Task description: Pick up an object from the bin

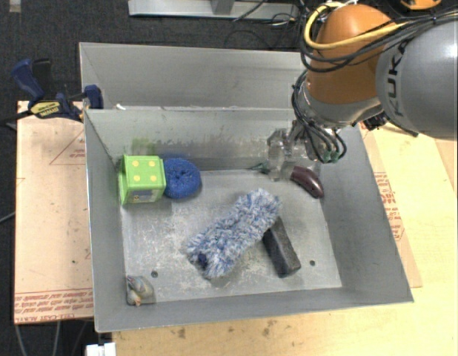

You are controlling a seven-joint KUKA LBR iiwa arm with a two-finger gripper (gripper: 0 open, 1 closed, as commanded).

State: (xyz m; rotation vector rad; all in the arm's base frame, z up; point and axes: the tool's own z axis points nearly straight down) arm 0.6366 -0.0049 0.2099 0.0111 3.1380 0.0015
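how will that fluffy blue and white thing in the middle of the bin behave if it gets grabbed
The fluffy blue-and-white piece looks soft and shaggy, so it would probably sag rather than stay stiff. Its loose pile suggests it is light for its size. Lying long and flat on the bin floor, it seems unlikely to roll.

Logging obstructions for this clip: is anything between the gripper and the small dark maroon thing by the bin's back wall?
Nothing visible. The gripper hangs right beside the maroon thing; the fuzzy blue-white duster and dark block lie apart, toward the front.
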